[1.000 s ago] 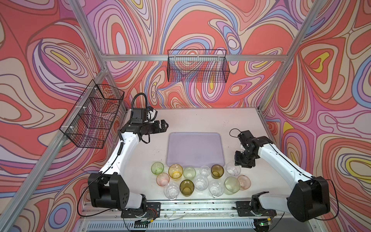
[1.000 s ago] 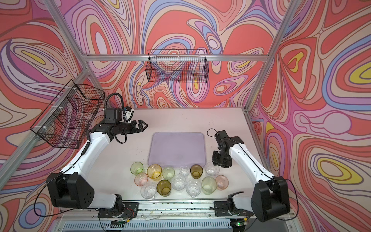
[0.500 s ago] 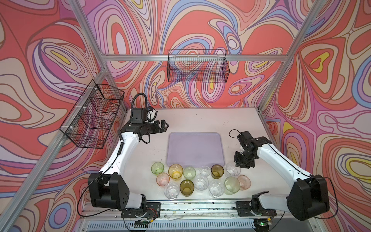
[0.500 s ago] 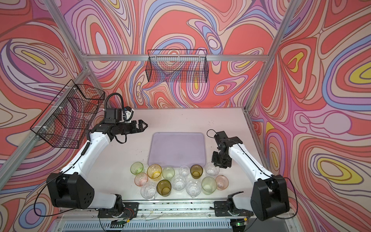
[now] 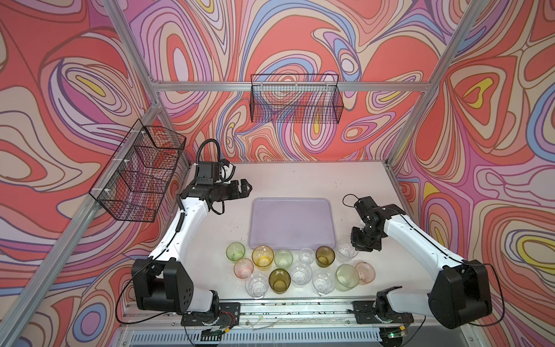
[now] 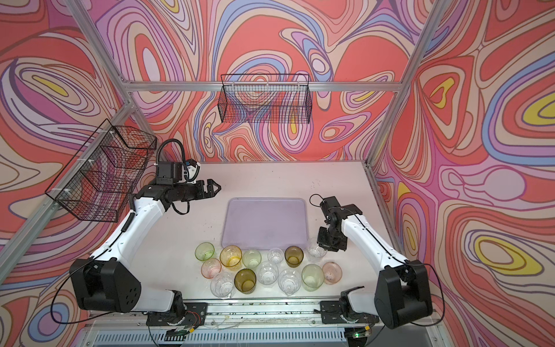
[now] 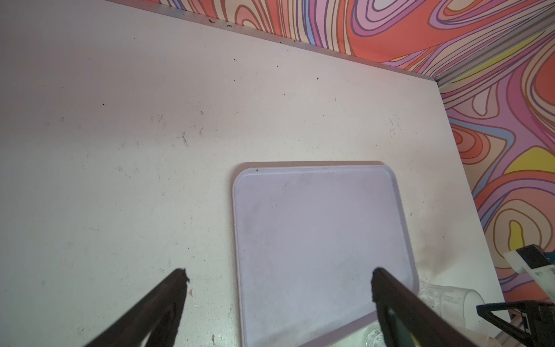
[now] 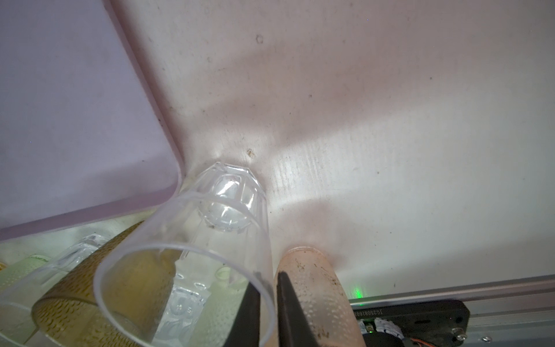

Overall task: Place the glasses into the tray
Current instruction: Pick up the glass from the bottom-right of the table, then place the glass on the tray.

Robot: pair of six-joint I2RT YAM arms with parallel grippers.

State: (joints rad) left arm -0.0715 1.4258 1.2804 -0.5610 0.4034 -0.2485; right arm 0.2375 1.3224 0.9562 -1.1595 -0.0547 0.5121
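Pinching the clear glass (image 8: 195, 234) by its rim, right end effector (image 8: 267, 300); left end effector (image 7: 279, 275) spread.

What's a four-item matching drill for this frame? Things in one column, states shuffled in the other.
1. left black parallel gripper
2. right black parallel gripper
3. flat pale lavender plastic tray
4. amber-yellow translucent tumbler

A. no glasses on it
B. pinching the wall of the clear faceted tumbler
C. upright on the table, ungripped
D. open, holding nothing

Pairs: 1-D, 2-B, 3-A, 4-C.
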